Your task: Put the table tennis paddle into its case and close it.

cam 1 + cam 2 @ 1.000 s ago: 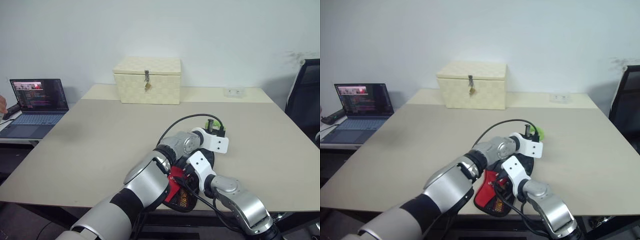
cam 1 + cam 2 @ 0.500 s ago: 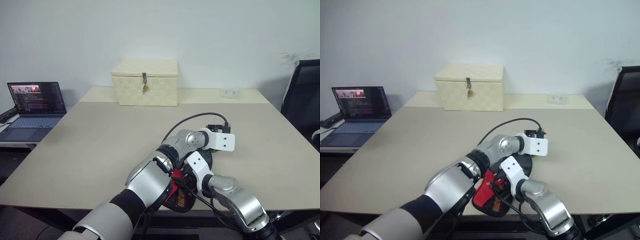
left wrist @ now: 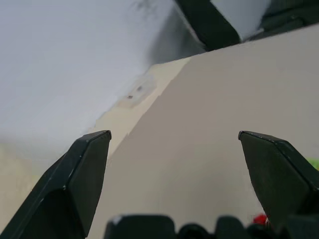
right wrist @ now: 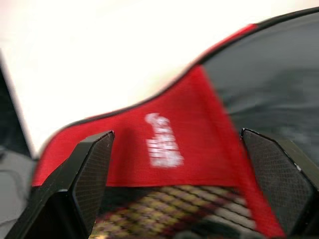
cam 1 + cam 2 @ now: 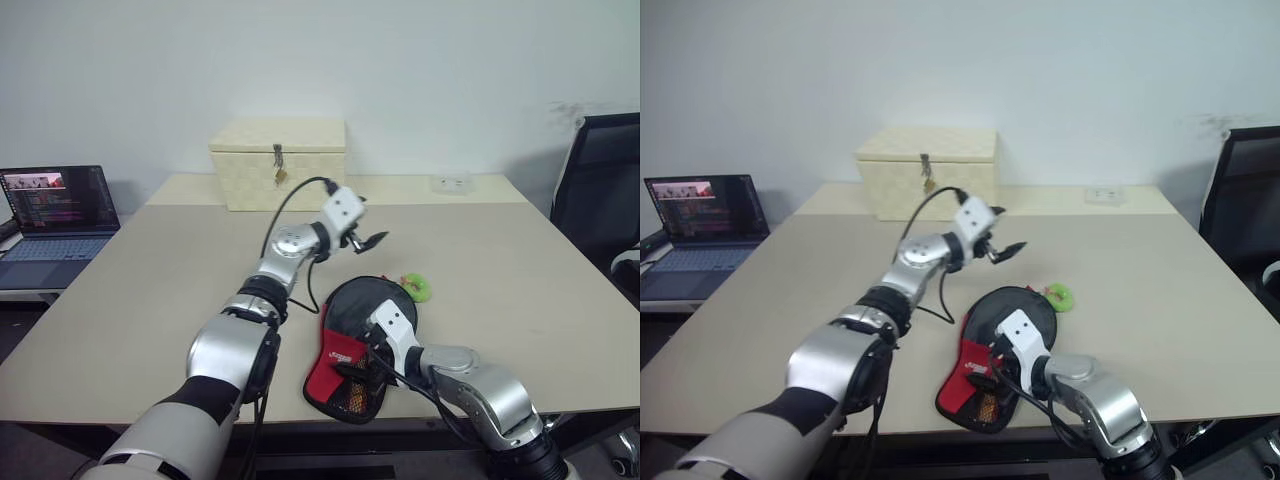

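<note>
The case (image 5: 355, 345) is seen lying flat at the near edge of the table (image 5: 150, 290), at about 6 o'clock on the tabletop, its black top toward the wall and its red lower part toward the robot. A mesh panel on the outer face shows at the near end, and the pouch is judged to be not yet fully zipped. The paddle itself cannot be made out; it is presumably inside the case, though this cannot be confirmed.

The right gripper (image 5: 372, 352) is held low over the red part with its fingers spread wide, nothing pinched between them. The left gripper (image 5: 368, 240) is raised above the table at about 11 o'clock from the case, its fingers likewise spread and empty.

The closing step is judged to be in hand. For the next move, the zip pull would have to be found and pinched, with the case steadied by the other gripper; the pull cannot be located here.

A white logo (image 4: 163, 142) is printed on the red fabric, but it cannot be read. A small green object (image 5: 415, 288) lies just beyond the case at 2 o'clock.
</note>
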Motion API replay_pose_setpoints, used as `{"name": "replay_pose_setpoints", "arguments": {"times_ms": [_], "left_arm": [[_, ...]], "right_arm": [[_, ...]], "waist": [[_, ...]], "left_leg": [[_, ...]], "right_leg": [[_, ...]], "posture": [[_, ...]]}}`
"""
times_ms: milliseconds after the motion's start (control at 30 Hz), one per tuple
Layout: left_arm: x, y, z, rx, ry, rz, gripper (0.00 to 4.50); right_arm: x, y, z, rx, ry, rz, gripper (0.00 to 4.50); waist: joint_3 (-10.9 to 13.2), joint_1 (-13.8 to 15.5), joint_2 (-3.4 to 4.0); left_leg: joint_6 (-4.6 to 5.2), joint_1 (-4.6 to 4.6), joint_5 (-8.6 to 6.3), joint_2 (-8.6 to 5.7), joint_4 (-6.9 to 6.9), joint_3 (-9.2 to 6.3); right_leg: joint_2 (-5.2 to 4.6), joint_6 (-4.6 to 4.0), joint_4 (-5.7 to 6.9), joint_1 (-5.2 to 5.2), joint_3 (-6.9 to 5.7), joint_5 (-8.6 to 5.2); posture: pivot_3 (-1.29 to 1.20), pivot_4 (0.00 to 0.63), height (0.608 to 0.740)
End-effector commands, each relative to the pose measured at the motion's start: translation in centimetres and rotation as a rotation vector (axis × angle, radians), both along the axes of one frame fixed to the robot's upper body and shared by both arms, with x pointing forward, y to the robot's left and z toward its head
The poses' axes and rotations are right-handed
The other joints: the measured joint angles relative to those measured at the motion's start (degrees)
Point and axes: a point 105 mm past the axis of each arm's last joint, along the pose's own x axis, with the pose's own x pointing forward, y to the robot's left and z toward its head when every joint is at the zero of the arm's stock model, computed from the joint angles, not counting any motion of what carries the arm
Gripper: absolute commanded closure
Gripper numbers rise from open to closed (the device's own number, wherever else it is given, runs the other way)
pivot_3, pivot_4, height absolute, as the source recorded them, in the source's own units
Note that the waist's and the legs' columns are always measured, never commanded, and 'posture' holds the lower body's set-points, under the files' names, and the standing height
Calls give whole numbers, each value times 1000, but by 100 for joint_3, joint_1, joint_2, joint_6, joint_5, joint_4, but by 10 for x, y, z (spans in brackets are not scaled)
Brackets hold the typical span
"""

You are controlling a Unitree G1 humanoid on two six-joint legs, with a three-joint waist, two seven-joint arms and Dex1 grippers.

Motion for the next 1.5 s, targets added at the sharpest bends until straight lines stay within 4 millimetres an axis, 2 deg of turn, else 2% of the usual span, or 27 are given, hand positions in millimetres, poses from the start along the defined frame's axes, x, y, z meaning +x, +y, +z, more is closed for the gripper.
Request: {"name": "replay_pose_setpoints", "arguments": {"times_ms": [33, 167, 367, 500, 633, 733, 833, 933, 1167, 1300, 1500], "left_arm": [[-14, 36, 17, -162, 68, -121, 39], [-51, 76, 12, -215, 210, -275, 39], [-106, 115, -8, -137, 351, -318, 39], [-129, 122, -22, -88, 402, -308, 39], [-137, 122, -33, -71, 418, -271, 39], [-139, 120, -35, -69, 420, -266, 39], [-139, 119, -35, -68, 416, -258, 39], [-139, 119, -34, -61, 411, -254, 0], [-141, 114, -35, -52, 405, -255, 0], [-142, 110, -36, -49, 404, -256, 0], [-143, 105, -36, -47, 405, -258, 0]], "right_arm": [[4, 0, 39, 96, -77, 11, 0], [20, -19, 58, 139, -127, -97, 0], [39, -57, 70, 173, -138, -278, 0], [55, -90, 57, 141, -85, -462, 0], [73, -115, 35, 109, -5, -635, 0], [79, -116, 27, 99, 19, -665, 0], [81, -106, 19, 100, 48, -637, 0], [83, -95, 14, 105, 64, -593, 632], [91, -79, 8, 76, 70, -483, 3145], [98, -76, 7, 49, 56, -425, 4385], [111, -59, 17, -2, -7, -274, 4449]], "waist": [[12, -22, 3], [18, -27, 5], [20, 2, 7], [20, 49, 7], [21, 63, 8], [22, 58, 10], [23, 36, 12], [24, 12, 13], [24, -13, 13], [24, -54, 13], [24, -172, 12]], "left_leg": [[0, -2, 0, 2, -1, 3], [-1, -2, 1, 20, -2, -7], [-1, -1, 0, 59, -3, -16], [-2, 2, 1, 63, -1, -12], [-1, 5, 1, 71, -1, -1], [-1, 7, 1, 78, -3, 7], [-1, 6, 0, 86, -7, 10], [0, 7, 0, 90, -10, 10], [0, 9, 0, 91, -9, 14], [0, 17, 0, 91, -9, 25], [0, 26, 0, 92, -6, 32]], "right_leg": [[0, -19, 9, -11, 7, 10], [1, -31, 13, -14, 0, 7], [-4, -36, 10, -12, 9, 5], [-4, -43, 12, -6, 10, 5], [5, -43, 10, -5, 16, 4], [22, -44, 10, -10, 24, 3], [28, -47, 9, -14, 28, 2], [33, -48, 9, -15, 28, 2], [36, -45, 9, -15, 27, 0], [44, -48, 9, -14, 27, 2], [55, -54, 10, -13, 33, 5]], "posture": [[0, 150, 740], [0, 150, 740], [0, 150, 740], [0, 150, 740], [0, 150, 740], [0, 150, 740], [0, 150, 740], [0, 150, 740], [0, 150, 740], [0, 150, 740], [0, 150, 740]]}}
